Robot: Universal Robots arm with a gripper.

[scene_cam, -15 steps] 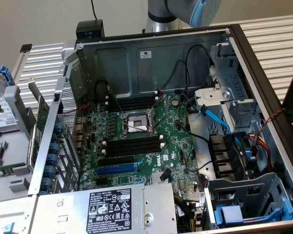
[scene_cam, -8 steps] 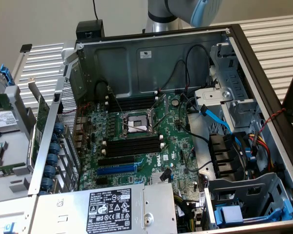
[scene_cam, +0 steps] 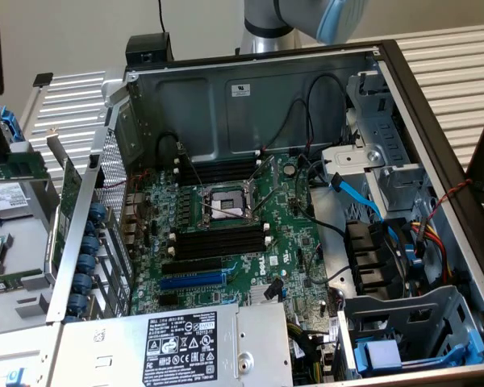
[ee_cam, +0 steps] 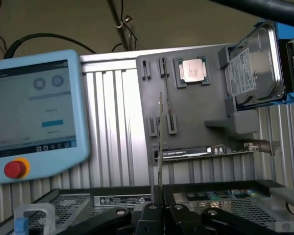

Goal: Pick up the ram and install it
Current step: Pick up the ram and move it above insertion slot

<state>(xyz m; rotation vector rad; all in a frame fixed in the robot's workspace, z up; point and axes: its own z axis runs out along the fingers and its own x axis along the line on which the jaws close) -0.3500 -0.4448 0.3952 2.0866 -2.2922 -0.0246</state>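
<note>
We are clamping the ram (ee_cam: 160,142) in our closed gripper (ee_cam: 160,209), its length pointing straight out from the jaws.

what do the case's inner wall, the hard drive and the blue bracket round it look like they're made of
Case's inner wall: bare sheet metal, dull grey, judging by the folded edges and punched holes.
Hard drive: metal body, silvery with a soft sheen, under a white label.
Blue bracket: probably moulded plastic, given its even, opaque blue colour.
</note>
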